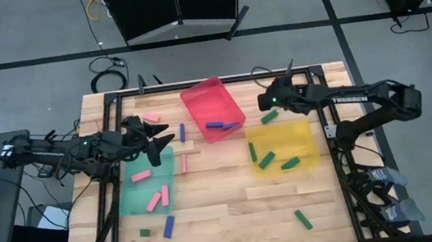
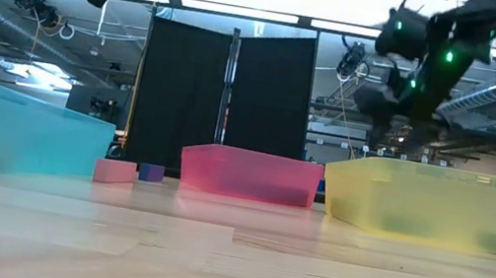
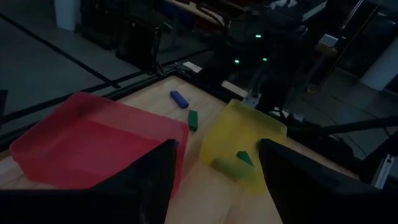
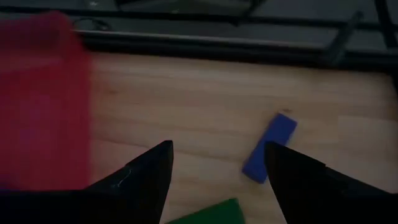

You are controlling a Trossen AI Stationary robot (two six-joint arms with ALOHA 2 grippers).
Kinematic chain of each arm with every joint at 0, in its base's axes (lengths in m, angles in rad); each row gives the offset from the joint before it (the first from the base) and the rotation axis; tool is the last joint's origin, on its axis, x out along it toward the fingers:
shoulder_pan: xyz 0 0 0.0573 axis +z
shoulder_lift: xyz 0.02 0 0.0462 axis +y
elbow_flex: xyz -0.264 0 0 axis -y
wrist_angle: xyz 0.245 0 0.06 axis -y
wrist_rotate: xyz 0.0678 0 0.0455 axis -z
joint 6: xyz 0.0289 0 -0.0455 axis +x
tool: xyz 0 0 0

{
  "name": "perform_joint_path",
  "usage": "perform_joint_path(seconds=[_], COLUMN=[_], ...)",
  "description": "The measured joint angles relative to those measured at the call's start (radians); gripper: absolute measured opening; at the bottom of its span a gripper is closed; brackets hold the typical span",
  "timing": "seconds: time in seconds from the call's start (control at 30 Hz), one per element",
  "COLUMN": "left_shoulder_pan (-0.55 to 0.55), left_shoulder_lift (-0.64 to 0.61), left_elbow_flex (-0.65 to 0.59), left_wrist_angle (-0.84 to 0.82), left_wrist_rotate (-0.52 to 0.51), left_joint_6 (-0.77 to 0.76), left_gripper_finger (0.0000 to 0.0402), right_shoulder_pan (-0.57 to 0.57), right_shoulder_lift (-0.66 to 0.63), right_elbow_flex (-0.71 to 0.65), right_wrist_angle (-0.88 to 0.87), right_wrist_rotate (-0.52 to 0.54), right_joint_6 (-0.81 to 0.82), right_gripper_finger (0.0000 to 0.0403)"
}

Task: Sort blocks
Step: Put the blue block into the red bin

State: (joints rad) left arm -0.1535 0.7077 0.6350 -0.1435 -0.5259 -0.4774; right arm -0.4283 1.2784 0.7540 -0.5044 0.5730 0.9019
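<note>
Wooden counter, three trays on it: red tray far centre, yellow tray right, green tray left. Sorting is partly done: pink blocks in the green tray, blue blocks in the red, green blocks in the yellow. Loose ones lie by the near edge, and a few sit far left by the left arm. Right end effector hangs over the gap between the red and yellow trays, fingers spread wide and empty. Under it are a green block, nearly between the fingers, and a blue block just beside it, apart from it as far as I can see. My read: blue is the pick, bound for the red tray. To do it well, centre on the blue bar, turn the wrist so the fingers close across its short side, and drop straight down. Keep the far finger off the green one, and don't clip the yellow tray wall. Left end effector waits above the far edge of the green tray, also wide and empty.
</note>
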Motion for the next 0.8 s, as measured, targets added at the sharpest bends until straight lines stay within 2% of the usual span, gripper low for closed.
perform_joint_path(seconds=[0.2,0.43,0.63,0.8], left_shoulder_pan=[0.000,0.000,-0.002,-0.012], left_shoulder_lift=[0.037,0.087,0.094,0.094], left_elbow_flex=[0.000,0.000,0.000,0.000], left_wrist_angle=[0.022,0.028,0.026,0.022], left_wrist_rotate=[-0.002,-0.002,-0.002,-0.002], left_joint_6=[-0.001,-0.013,-0.021,-0.008], left_gripper_finger=[0.0237,0.0237,0.0237,0.0237], right_shoulder_pan=[-0.111,-0.151,-0.178,-0.209], right_shoulder_lift=[0.090,0.253,0.343,0.392], right_elbow_flex=[0.006,0.012,0.012,0.013], right_wrist_angle=[0.033,0.045,0.059,0.087], right_wrist_rotate=[-0.071,-0.081,-0.072,-0.100], right_joint_6=[-0.004,0.078,0.135,0.132], right_gripper_finger=[0.0268,0.0286,0.0305,0.0296])
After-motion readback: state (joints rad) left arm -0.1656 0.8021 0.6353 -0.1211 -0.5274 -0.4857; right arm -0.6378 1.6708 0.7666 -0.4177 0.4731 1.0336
